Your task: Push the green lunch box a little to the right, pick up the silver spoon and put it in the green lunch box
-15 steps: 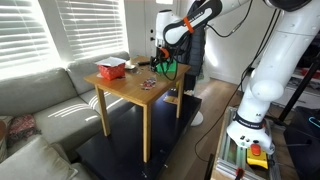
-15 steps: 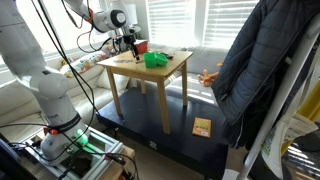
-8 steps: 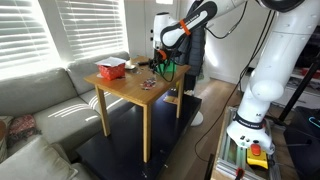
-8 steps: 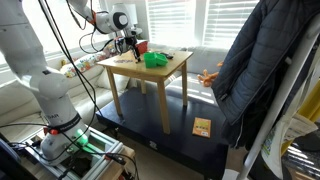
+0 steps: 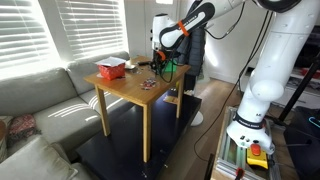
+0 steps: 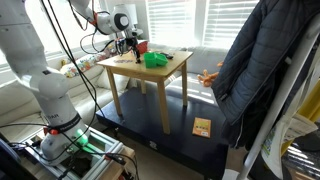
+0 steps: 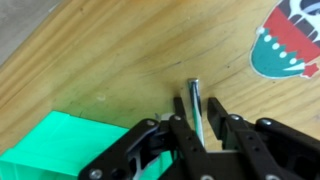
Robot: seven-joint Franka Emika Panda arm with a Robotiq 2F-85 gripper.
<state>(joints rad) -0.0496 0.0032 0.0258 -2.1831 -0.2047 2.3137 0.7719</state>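
Observation:
The silver spoon (image 7: 193, 92) lies on the wooden table (image 7: 120, 50), its thin handle running between my gripper's (image 7: 196, 101) two black fingers (image 7: 180, 118). The jaws stand narrowly apart, with a slim gap showing on each side of the handle. Just beside the gripper, at the wrist view's lower left, sits the bright green lunch box (image 7: 50, 140). In both exterior views the gripper (image 5: 158, 62) (image 6: 128, 45) hangs low over the table top, next to the green lunch box (image 6: 155, 59) (image 5: 170, 70).
A red and white container (image 5: 111, 69) stands on the table's corner. A round colourful sticker (image 7: 285, 40) lies flat near the spoon. A dark jacket (image 6: 260, 80) hangs beside the table (image 6: 150, 72). A grey sofa (image 5: 40, 100) is close by.
The jaws have narrowed from wide apart to close around the spoon handle. The arm has hardly moved; the green lunch box stays put.

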